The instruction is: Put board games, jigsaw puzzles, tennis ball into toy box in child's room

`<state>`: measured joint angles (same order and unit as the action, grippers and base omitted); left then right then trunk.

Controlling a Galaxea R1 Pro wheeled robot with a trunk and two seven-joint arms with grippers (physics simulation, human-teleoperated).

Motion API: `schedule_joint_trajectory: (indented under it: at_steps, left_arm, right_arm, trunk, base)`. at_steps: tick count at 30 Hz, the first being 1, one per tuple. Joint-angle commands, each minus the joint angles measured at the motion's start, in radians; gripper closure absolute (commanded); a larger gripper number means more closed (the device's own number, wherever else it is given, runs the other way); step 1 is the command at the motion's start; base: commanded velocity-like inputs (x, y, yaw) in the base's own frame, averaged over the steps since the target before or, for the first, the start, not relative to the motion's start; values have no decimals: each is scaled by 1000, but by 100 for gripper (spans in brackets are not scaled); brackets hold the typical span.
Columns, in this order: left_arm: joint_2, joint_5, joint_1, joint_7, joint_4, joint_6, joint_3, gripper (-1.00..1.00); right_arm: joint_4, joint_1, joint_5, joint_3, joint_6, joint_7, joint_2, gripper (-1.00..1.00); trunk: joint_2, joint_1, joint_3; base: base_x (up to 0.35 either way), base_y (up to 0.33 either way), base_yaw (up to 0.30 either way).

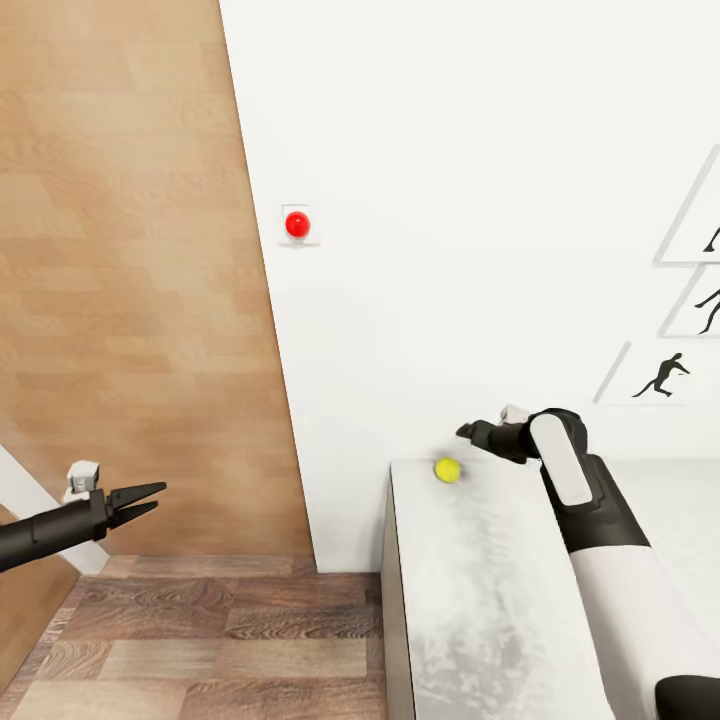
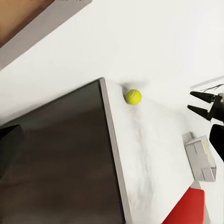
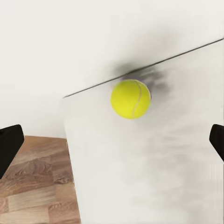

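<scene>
The tennis ball is small and yellow-green and rests on the far left corner of the light grey table, close to the white wall. My right gripper hovers just above and right of the ball, open, with nothing between its fingers. In the right wrist view the ball lies ahead of that gripper, whose dark fingertips stand wide apart. The left wrist view shows the ball and the open right gripper apart from it. My left gripper is open over the floor, far left of the table.
A brown wooden door stands at the left, a red wall knob beside it. Sports-silhouette posters hang at the right. Wood-plank floor lies left of the table. A grey boxy thing and a red shape lie further along the table.
</scene>
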<state>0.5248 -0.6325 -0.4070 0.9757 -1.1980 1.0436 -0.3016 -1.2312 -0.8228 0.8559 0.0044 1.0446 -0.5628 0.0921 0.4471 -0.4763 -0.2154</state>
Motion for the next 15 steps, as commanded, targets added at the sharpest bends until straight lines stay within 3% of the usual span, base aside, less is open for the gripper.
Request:
schedule_joint_trajectory:
  at_steps: [1,4,9,15]
  left_arm:
    - [2,3,-1,4,0,4,-1,-100]
    - [8,3,-1,4,0,4,-1,-100]
    - [15,3,-1,4,0,4,-1,-100]
    - [23,4,-1,4,0,4,-1,-100]
  right_arm:
    - [20,-15,8,10,3,-10,-4,-100]
    - [114,-67,4,42,-1,-12,-23,-100]
    - [249,-121,1,65,-31,-12,-37,-100]
    - [344,-155,0,73,-74,-10,-34,-100]
  trunk:
    - [2,-1,-2]
    - [2,-1,-2]
    - [2,-1,-4]
    - [2,-1,-12]
  base:
    - [0,0,0]
    - [0,0,0]
    - [0,0,0]
    - [0,0,0]
